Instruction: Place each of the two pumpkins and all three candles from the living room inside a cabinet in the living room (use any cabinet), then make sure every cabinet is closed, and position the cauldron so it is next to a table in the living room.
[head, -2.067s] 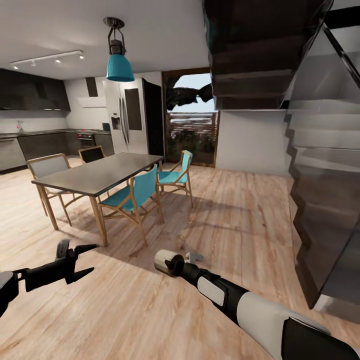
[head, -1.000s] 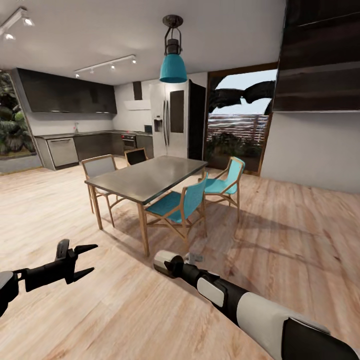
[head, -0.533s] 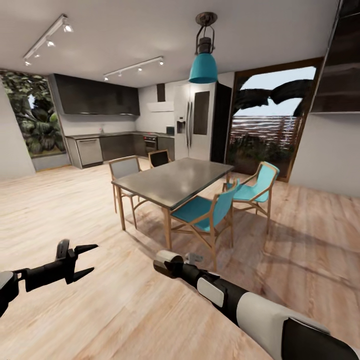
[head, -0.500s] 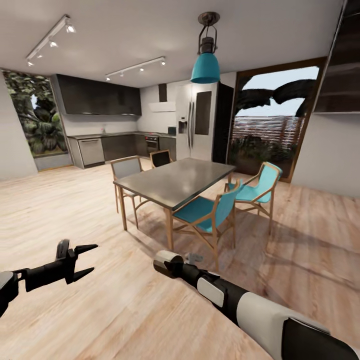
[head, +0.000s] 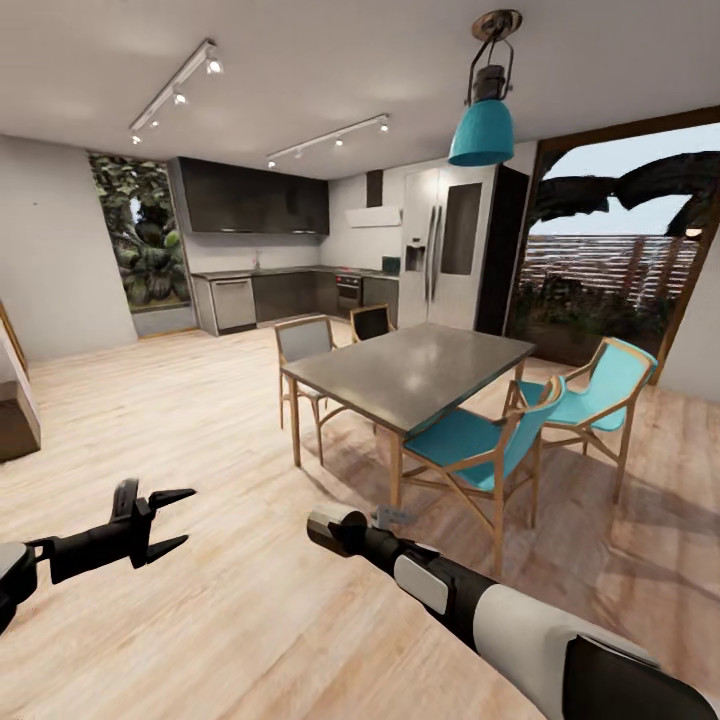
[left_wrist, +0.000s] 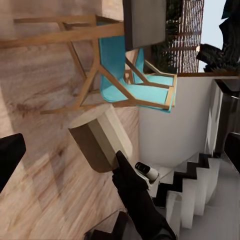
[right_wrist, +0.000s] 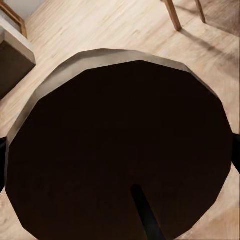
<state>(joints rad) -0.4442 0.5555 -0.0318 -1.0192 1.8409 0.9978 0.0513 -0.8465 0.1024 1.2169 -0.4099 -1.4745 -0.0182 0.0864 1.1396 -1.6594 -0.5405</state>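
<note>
View swung left across last two seconds: staircase gone from frame, kitchen wall and window now in sight, dining table (head: 420, 370) slid rightward. Your camera turned, furniture didn't. You're mid-transit, cabinet not yet found.

Right hand (head: 388, 517) clenched on candle (head: 337, 527): squat pale cylinder, beige-grey side, round flat top rendering dark with thin wick line (right_wrist: 120, 150). It sits just beyond fingers, over bare wood floor (head: 230, 620).

Left hand (head: 165, 522) released, fingers spread, carrying nothing, well apart from right hand.
</note>
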